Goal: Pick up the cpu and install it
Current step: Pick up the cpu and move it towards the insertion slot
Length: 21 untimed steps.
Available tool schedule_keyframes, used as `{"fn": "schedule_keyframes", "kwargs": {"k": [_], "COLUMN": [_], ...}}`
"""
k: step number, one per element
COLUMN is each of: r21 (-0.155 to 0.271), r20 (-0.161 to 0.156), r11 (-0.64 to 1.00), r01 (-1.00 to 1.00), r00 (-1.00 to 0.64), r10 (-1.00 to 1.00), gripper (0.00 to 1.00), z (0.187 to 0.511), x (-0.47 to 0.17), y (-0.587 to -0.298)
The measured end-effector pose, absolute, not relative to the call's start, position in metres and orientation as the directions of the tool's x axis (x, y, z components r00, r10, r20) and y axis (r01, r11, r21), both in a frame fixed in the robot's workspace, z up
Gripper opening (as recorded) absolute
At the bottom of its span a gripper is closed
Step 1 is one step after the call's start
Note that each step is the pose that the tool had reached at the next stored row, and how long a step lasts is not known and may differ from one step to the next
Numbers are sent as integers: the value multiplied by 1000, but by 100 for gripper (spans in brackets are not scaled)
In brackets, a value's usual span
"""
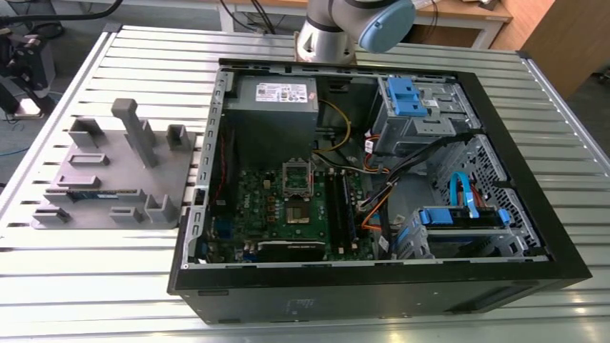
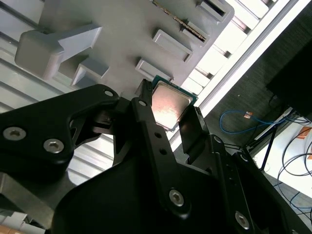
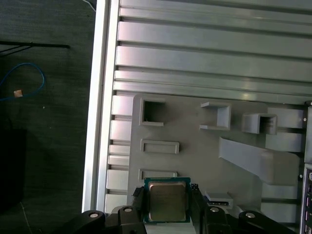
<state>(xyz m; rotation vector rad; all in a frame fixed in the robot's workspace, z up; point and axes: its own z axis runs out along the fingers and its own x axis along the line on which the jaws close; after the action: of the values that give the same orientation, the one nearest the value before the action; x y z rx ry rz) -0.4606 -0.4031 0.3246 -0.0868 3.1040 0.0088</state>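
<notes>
The cpu [image 3: 167, 201] was a small flat square with a shiny grey top and a thin green rim. It sat between the two black fingers [image 3: 139, 201] of the hand [image 3: 167, 207]. In both wrist views the fingers pressed close on two of its sides. So the hand was closed on the cpu, holding it by its edges, with the shiny top facing the cameras.

Past the cpu lay the grey holder tray [image 3: 195, 156]. I think the cpu was up in the air over the tray and not resting in a pocket, because it looked big next to the pockets. The tray lay on the counter [image 3: 204, 58], which was made of long silver slats, and it was near the counter's edge.

In the exterior view the tray sat just to the exterior view's left of the open computer case [image 1: 381, 293]. A long thin memory stick [image 1: 96, 193] lay in the tray. Inside the case was a green board [image 1: 286, 221] with a square socket [image 1: 298, 179] on it, well apart from the tray.

I think the picking-up part was done and the putting-in part was not. That part would call for a firm, level hold, since the chip is thin. It would need to go over the socket the right way round and go down softly.
</notes>
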Motion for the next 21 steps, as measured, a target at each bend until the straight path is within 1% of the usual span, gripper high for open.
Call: {"fn": "schedule_keyframes", "kwargs": {"k": [21], "r21": [5], "r20": [-37], "r11": [998], "r01": [-56], "r00": [-998], "r10": [-56], "gripper": [47], "z": [335], "x": [-461], "y": [-403]}}
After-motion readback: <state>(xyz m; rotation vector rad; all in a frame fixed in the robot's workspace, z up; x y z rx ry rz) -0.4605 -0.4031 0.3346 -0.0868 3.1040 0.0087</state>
